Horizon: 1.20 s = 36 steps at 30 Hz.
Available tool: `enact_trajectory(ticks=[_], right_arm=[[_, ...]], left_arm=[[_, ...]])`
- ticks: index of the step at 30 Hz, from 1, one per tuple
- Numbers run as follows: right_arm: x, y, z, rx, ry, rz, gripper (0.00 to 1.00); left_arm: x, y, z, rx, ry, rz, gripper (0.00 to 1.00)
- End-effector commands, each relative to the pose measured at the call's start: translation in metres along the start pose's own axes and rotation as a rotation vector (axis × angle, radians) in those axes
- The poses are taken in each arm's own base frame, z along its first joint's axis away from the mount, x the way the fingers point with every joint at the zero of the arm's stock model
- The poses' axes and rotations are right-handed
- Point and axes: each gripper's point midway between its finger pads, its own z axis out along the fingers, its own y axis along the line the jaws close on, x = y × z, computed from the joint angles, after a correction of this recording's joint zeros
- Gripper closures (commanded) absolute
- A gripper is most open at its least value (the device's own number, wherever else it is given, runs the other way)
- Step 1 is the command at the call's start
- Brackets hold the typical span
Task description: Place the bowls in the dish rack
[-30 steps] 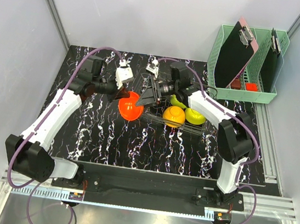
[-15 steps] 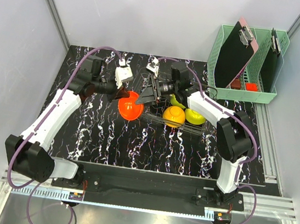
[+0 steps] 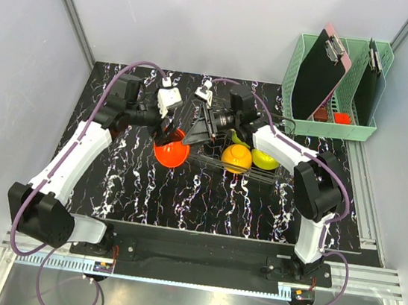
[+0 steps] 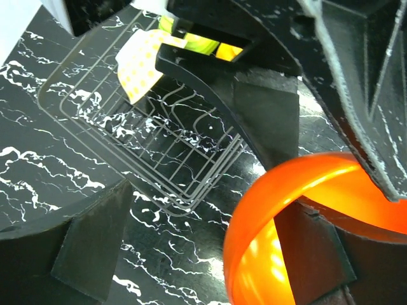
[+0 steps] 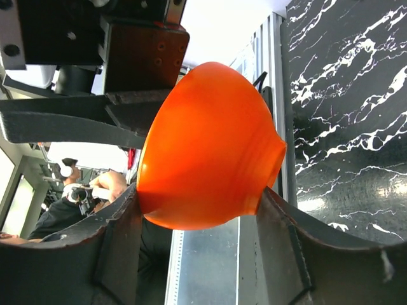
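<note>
A red-orange bowl (image 3: 170, 150) hangs tilted just left of the wire dish rack (image 3: 210, 162), between the two grippers. My right gripper (image 5: 197, 203) has its fingers pressed on the bowl (image 5: 206, 146), one at the rim and one at the foot. My left gripper (image 4: 241, 210) stands open, one finger (image 4: 95, 241) wide of the bowl (image 4: 267, 216) and the other inside it. In the rack sit an orange bowl (image 3: 236, 157), a yellow-green bowl (image 3: 265, 159) and a lime green bowl (image 3: 238, 137). The rack's near corner (image 4: 159, 146) lies empty.
A mint-green plastic basket (image 3: 332, 124) with clipboards stands at the back right, on the black marbled mat (image 3: 154, 191). Grey walls close in on the left and the back. Both arms meet over the mat's far middle.
My left gripper has opened off the red-orange bowl. My right gripper has closed in on it, and the bowl has shifted slightly left and down.
</note>
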Motion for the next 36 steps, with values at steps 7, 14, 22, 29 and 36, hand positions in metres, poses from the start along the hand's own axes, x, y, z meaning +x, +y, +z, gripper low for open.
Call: enact_trajectory(ticks=[7, 14, 22, 29, 36], right_arm=[[-0.002, 0.023, 0.000, -0.026, 0.015, -0.088, 1.00], [-0.006, 0.016, -0.001, 0.014, -0.010, -0.100, 1.00], [-0.014, -0.003, -0.010, 0.143, -0.053, -0.108, 1.00], [-0.022, -0.018, -0.024, 0.294, -0.094, -0.157, 1.00], [-0.044, -0.015, -0.050, 0.535, -0.131, -0.308, 1.00]], left_arm=[[-0.018, 0.011, -0.001, -0.045, -0.050, 0.029, 0.09], [-0.020, 0.014, -0.005, -0.069, -0.048, 0.034, 0.07], [-0.033, 0.019, -0.034, -0.137, -0.094, 0.018, 0.01], [-0.036, 0.037, -0.077, -0.243, -0.156, -0.069, 0.01], [0.000, 0.056, -0.094, -0.373, -0.090, -0.135, 0.01]])
